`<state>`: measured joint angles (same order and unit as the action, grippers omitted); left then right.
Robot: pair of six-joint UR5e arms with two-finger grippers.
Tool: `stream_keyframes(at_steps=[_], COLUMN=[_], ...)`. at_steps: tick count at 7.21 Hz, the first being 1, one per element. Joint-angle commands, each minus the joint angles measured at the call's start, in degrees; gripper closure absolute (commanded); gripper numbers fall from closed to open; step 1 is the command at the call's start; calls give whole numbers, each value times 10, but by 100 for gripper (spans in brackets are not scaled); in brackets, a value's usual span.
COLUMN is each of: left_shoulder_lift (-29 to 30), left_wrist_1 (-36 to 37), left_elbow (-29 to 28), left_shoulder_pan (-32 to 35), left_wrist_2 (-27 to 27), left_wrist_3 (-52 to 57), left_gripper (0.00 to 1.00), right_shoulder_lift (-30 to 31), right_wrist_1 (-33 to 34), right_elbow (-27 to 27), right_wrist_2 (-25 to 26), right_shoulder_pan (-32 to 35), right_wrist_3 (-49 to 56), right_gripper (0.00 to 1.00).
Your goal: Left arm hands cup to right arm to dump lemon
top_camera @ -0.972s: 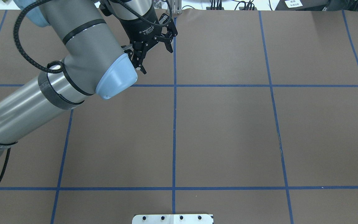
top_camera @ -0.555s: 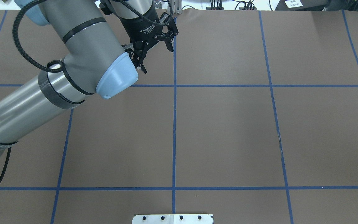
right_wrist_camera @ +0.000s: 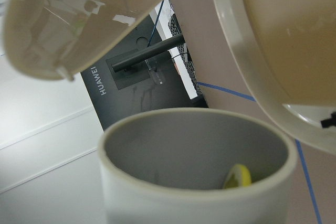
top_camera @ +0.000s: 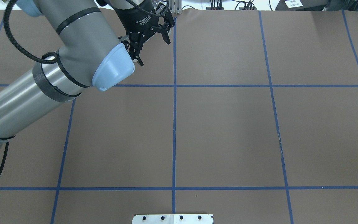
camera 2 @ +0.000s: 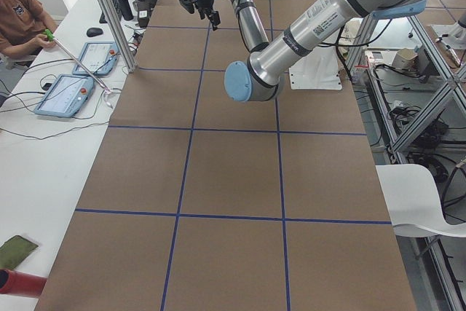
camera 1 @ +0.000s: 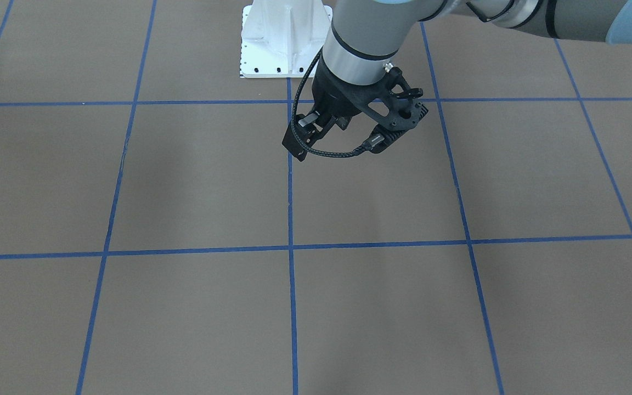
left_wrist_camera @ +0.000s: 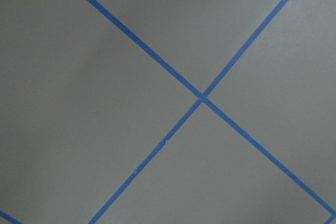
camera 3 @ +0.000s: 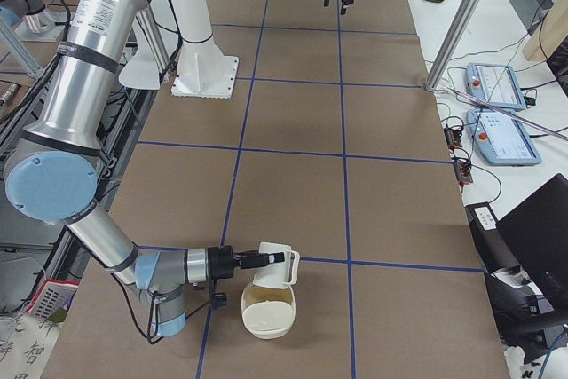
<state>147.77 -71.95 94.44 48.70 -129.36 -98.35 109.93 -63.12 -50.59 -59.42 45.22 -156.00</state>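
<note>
Brown table crossed by blue tape lines, white desk alongside.

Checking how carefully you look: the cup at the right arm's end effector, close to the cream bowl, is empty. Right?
No. The cup at the right arm's end effector, close to the cream bowl, is not empty: the right wrist view shows the lemon inside it.
</note>
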Motion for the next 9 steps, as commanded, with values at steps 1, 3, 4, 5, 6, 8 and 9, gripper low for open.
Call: stream_keyframes(at_steps=[1,3,4,5,6,8,9], left_shoulder_lift=[19,23,23,23,23,23,24], left_wrist_1=[23,30,30,30,30,30,31], left_elbow=[0,0,2,2,2,2,3], left_shoulder_pan=[3,3,4,7,6,6,6], left_wrist_2=[10,16,18,18,18,18,18], left_wrist_3=[1,7,7,7,8,8,7], left_gripper=[0,0,0,0,0,0,0], right_shoulder_lift=[0,-4,-4,-5,-4,-5,-8], right_wrist_1=[-32,-48,-55,-56,-57,-71,-75], right_elbow=[21,36,37,37,36,33,32], right_wrist_2=[2,2,2,2,2,2,2], right_shoulder_pan=[1,2,2,2,5,11,11], right_wrist_3=[-49,-89,-103,-121,-153,-170,-180], right_gripper=[87,87,87,86,86,86,85])
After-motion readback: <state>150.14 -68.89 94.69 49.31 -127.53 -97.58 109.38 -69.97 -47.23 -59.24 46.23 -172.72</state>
